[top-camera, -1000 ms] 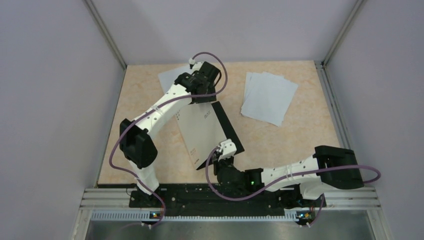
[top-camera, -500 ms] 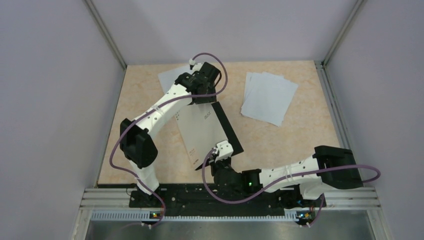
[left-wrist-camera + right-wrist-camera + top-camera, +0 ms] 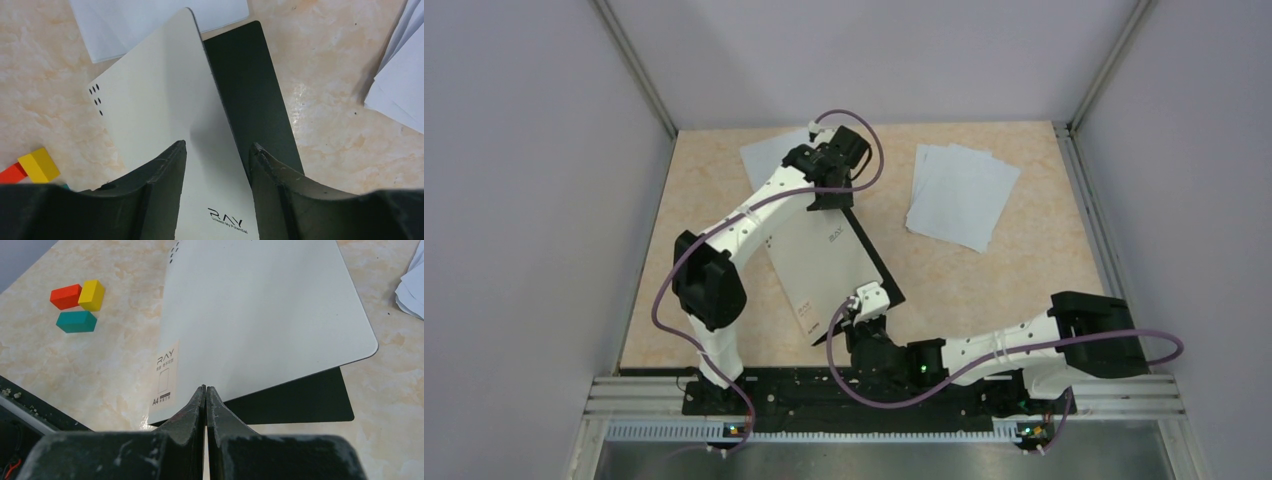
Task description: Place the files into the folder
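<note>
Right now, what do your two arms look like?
The left arm and right arm are white tubes with chunky black joints. A purple cable loops along each. The left gripper and right gripper have dull black, scuffed, tapered fingers.

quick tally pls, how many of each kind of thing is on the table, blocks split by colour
orange-red rectangular block: 1
yellow rectangular block: 1
teal rectangular block: 1
silver-grey flat folder, black inside: 1
fanned pile of white paper sheets: 1
second white paper lot beyond the folder: 1
total: 6
</note>
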Available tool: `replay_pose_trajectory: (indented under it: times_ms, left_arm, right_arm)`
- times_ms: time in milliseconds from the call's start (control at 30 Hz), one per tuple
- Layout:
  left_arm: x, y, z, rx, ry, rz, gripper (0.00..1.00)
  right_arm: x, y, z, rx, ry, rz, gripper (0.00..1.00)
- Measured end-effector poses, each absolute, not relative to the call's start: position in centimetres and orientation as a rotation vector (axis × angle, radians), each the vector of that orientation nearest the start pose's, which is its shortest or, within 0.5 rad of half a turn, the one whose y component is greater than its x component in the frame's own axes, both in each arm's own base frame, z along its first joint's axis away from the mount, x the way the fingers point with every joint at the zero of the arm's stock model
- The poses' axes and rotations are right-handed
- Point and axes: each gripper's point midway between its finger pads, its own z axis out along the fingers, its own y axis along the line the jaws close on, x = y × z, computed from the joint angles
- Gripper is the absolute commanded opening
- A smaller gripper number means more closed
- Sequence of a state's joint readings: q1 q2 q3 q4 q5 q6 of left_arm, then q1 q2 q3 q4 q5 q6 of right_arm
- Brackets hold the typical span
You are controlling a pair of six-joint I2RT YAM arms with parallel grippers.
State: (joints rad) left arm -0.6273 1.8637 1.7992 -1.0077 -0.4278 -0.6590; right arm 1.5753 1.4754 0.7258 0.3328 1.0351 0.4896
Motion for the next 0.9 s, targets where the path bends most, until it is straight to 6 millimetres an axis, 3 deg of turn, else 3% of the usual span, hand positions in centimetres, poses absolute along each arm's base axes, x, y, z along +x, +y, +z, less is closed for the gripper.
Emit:
replay_pose_trajectory:
  times_ms: [300, 400, 467, 533, 600, 733, 900]
  left_arm:
    - [37.7, -20.9, 17.9, -0.174, 2.495, 0.085, 0.17]
    - [37.5, -20.5, 17.9, -0.166, 2.499, 0.11, 0.1]
    - [37.4, -20.1, 17.9, -0.156, 2.502, 0.133, 0.04]
    - [37.3, -19.9, 17.9, -0.144, 2.505, 0.146, 0.01]
    - [37.2, -19.8, 18.1, -0.138, 2.504, 0.147, 0.0]
    - [36.8, -19.5, 18.8, -0.13, 2.5, 0.143, 0.0]
    - [36.3, -19.2, 19.8, -0.13, 2.488, 0.118, 0.0]
  right_arm:
    - [13.9, 35.8, 15.8, -0.313, 1.761, 0.482, 0.0]
    - [13.9, 35.6, 16.7, -0.299, 1.756, 0.507, 0.01]
    - [13.8, 35.4, 17.2, -0.295, 1.756, 0.523, 0.17]
    - [13.7, 35.1, 17.7, -0.294, 1.76, 0.536, 0.47]
    - [13.4, 34.7, 18.0, -0.297, 1.777, 0.556, 0.65]
    - [13.7, 33.7, 19.2, -0.272, 1.828, 0.657, 0.79]
    - [17.6, 31.6, 20.5, -0.132, 1.849, 0.809, 0.83]
